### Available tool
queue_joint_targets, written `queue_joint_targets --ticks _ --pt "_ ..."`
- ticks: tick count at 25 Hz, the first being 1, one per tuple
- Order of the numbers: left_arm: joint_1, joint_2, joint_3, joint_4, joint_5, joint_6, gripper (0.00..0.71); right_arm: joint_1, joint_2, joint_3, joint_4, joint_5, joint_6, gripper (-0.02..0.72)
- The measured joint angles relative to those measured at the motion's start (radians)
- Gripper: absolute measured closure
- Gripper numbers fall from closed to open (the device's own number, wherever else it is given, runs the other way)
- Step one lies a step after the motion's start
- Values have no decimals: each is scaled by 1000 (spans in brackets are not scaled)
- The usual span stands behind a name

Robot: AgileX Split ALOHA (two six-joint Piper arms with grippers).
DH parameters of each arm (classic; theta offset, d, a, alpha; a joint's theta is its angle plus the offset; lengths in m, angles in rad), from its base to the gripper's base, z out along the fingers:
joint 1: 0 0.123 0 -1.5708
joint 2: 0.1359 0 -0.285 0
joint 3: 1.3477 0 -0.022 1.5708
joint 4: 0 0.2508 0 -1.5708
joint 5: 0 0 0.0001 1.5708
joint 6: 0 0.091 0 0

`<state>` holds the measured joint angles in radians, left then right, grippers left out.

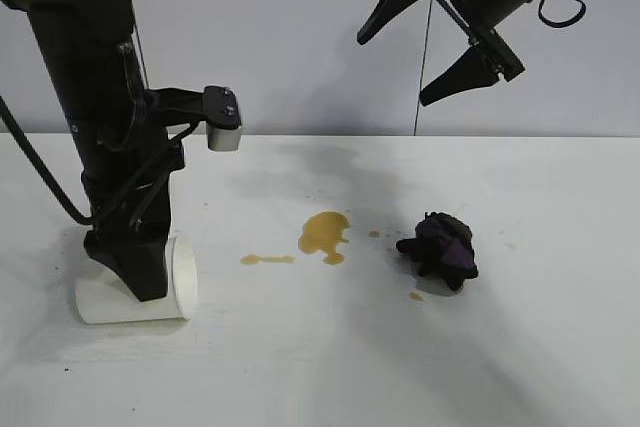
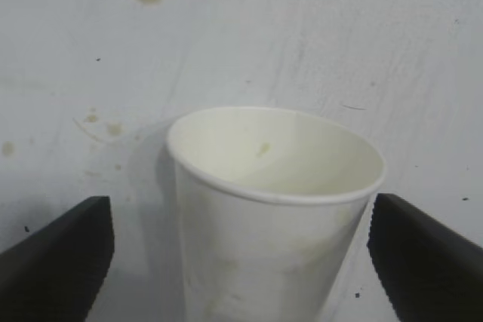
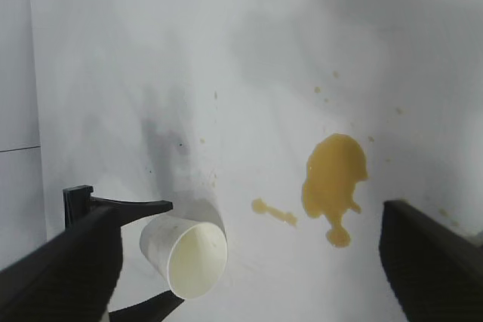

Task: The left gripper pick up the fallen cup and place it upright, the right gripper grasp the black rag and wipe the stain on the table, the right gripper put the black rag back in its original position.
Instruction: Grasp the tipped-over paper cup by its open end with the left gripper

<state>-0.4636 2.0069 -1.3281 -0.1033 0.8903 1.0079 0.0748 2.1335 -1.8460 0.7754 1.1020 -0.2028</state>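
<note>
Jaws: we see left gripper (image 1: 135,282) spread astride fallen cup (image 1: 180,287), right gripper (image 1: 425,42) spread aloft
Cup: near table (image 1: 320,377) left edge

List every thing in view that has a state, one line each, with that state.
cup: lying on its side on the table, not gripped.
left gripper: lowered over the cup, jaws open to either side of it.
right gripper: raised in the air above the rag, jaws open, holding nothing.
black rag: bunched, resting on the table, untouched.
stain: unwiped.
table: smudged and spattered.
</note>
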Motion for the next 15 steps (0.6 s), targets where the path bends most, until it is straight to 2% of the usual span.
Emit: queue_joint_targets --ticks 13,15 --pt "0 65 1 1 -9 0 53 0 0 0 -5 -2 -1 63" --pt "0 65 1 1 -10 0 81 0 0 0 -5 -2 -1 63"
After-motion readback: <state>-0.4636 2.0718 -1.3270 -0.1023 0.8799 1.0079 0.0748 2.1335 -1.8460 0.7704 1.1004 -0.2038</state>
